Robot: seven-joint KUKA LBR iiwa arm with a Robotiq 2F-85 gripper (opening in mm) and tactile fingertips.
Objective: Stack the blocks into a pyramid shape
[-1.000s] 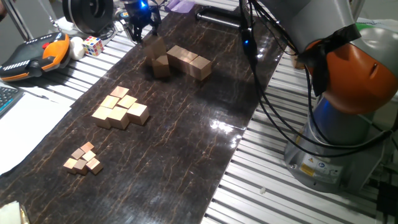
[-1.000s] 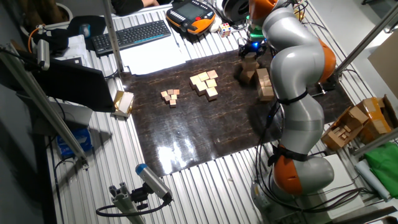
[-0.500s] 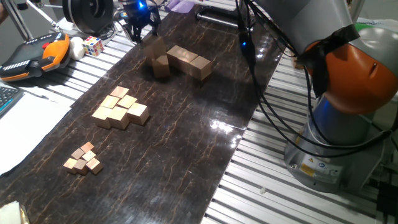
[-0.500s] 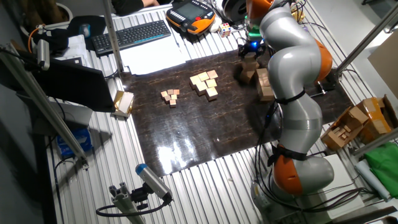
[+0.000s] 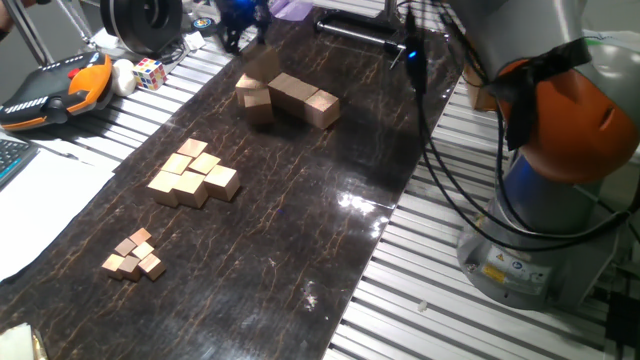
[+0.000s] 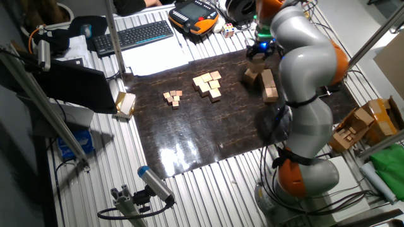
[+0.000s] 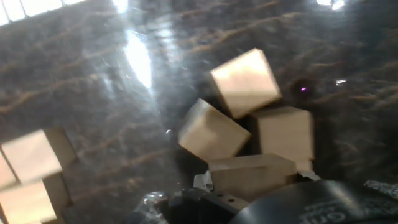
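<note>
- Blocks: large tan cubes clustered at the far end of the dark mat, some tilted.
- Gripper: above the cluster; fingers closed on a block.
- Medium cubes: grouped mid-mat.

Blocks: plain light tan wood, paler top faces under glare in the hand view. Mat: near-black, thin tan-brown veining, white glare patches. Bench: ribbed silver-grey metal. Arm: grey shells, orange joints. Medium cubes and tiny cubes: the same tan. Pendant: orange and black.
</note>
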